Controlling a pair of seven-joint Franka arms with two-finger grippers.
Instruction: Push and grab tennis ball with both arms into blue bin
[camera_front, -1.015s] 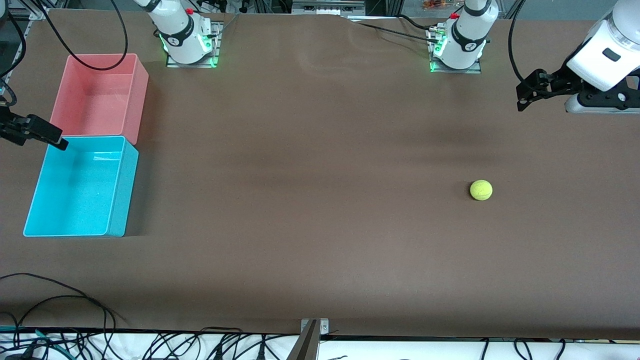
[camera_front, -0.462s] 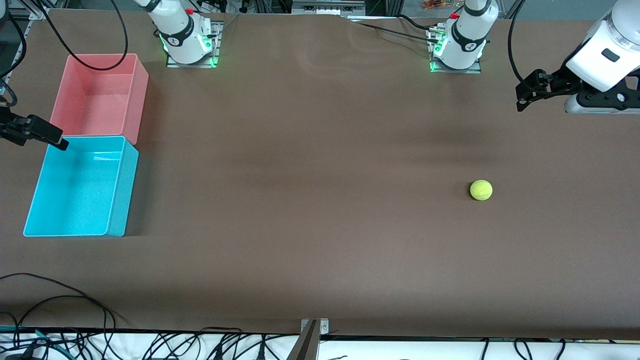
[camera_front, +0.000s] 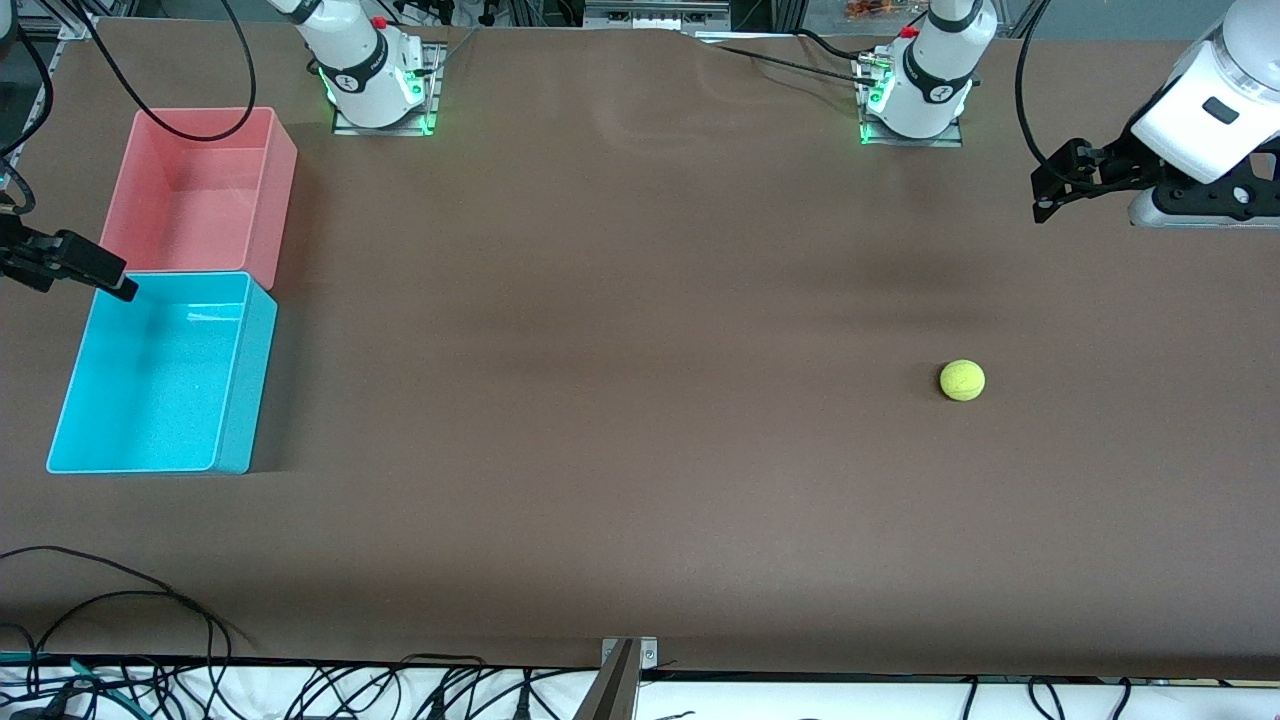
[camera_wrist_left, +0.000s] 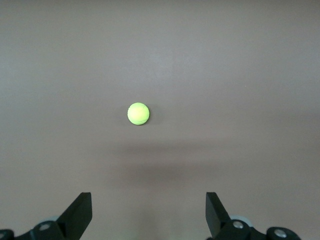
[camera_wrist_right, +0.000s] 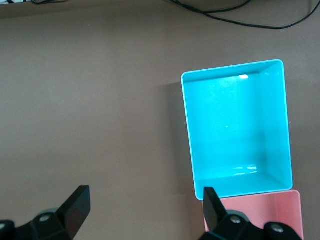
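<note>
Clearly the tennis ball (camera_front: 962, 381) lies toward the left arm's end of the table, much closer to the wide-open left gripper (camera_front: 1043, 196) than to the wide-open right gripper (camera_front: 110, 282) hovering by the blue bin (camera_front: 232, 400).

Brown table (camera_front: 640, 480): ball (camera_front: 962, 381), two bins (camera_front: 165, 290)

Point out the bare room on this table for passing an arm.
Widest bare stretch: between the ball and the blue bin. Also bare: from both to the table's nearest edge. Crowded only at the right arm's end, where the pink bin touches the blue.
</note>
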